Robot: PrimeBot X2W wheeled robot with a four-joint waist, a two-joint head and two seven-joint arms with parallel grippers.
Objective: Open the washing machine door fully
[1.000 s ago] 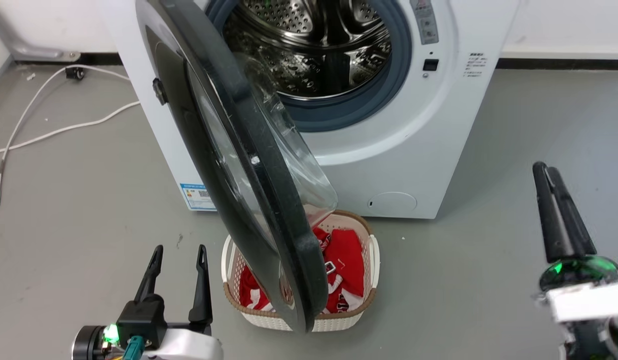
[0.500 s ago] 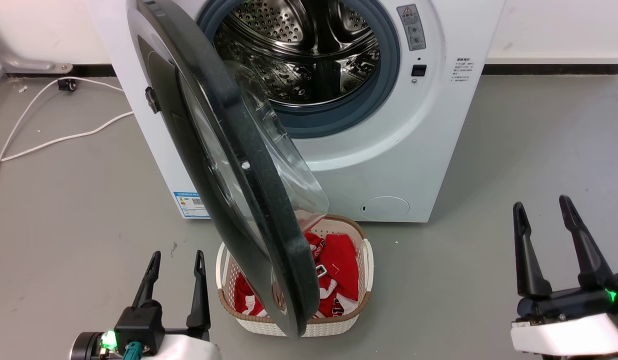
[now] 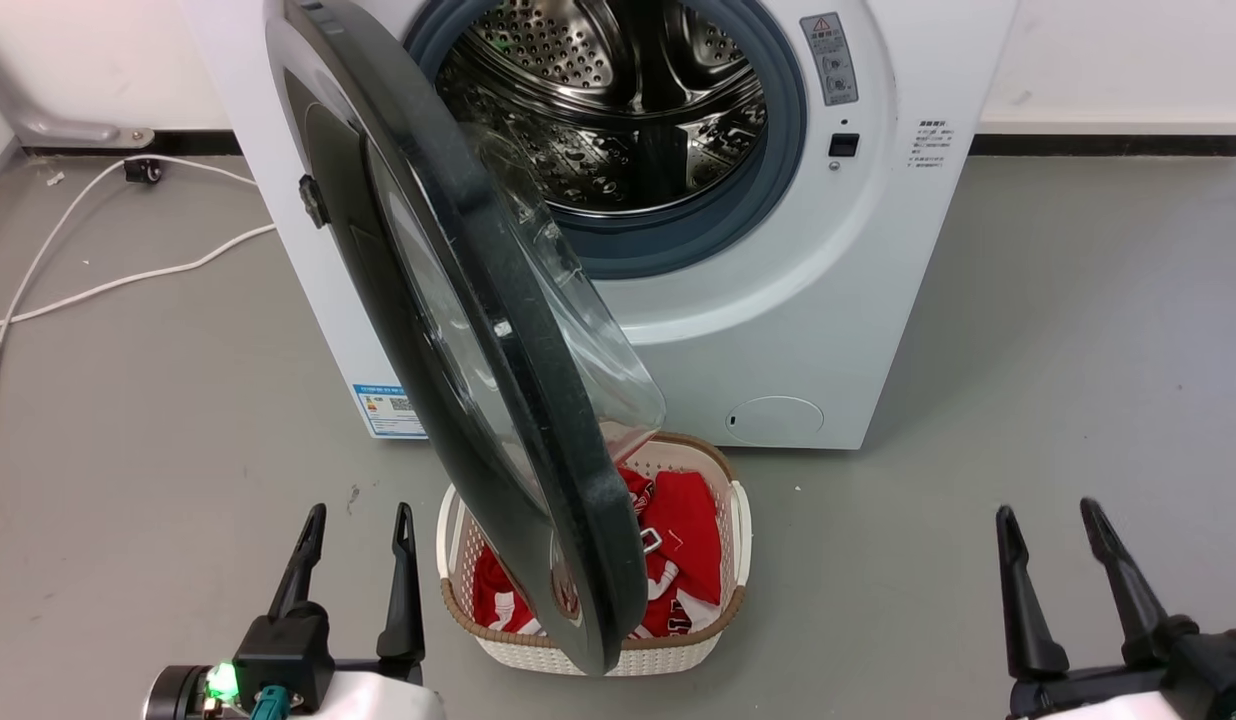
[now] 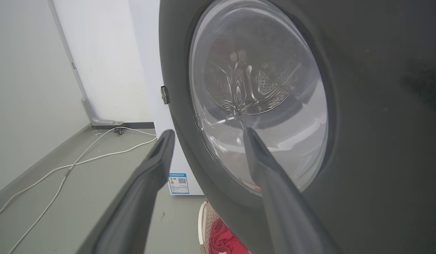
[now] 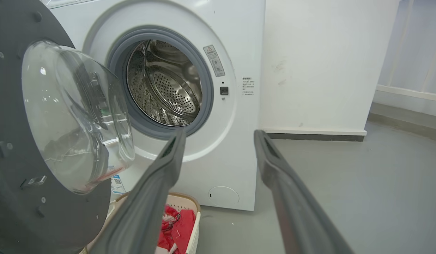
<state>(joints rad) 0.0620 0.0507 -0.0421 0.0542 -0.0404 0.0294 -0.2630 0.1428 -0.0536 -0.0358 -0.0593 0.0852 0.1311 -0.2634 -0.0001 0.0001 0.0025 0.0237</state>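
Observation:
The white washing machine (image 3: 828, 300) stands ahead with its steel drum (image 3: 628, 90) exposed. The washing machine door (image 3: 543, 400), black with a bulging glass bowl, is swung out toward me and seen nearly edge-on, its lower end over the basket. My left gripper (image 3: 358, 515) is open at the lower left, left of the door and apart from it. In the left wrist view the left gripper (image 4: 207, 131) faces the door's outer face (image 4: 362, 141) close up. My right gripper (image 3: 1048, 512) is open at the lower right, holding nothing. The right gripper (image 5: 220, 132) points at the machine front (image 5: 239, 158).
A cream laundry basket (image 3: 743, 540) with red clothes (image 3: 693, 540) sits on the grey floor under the door, right in front of the machine. White cables (image 3: 128, 275) trail across the floor at the left. A white wall runs behind, and open floor lies to the right.
My right gripper has dropped lower and back toward the bottom edge, and its fingers now show spread apart. The view has shifted slightly. Door and left gripper look unmoved.

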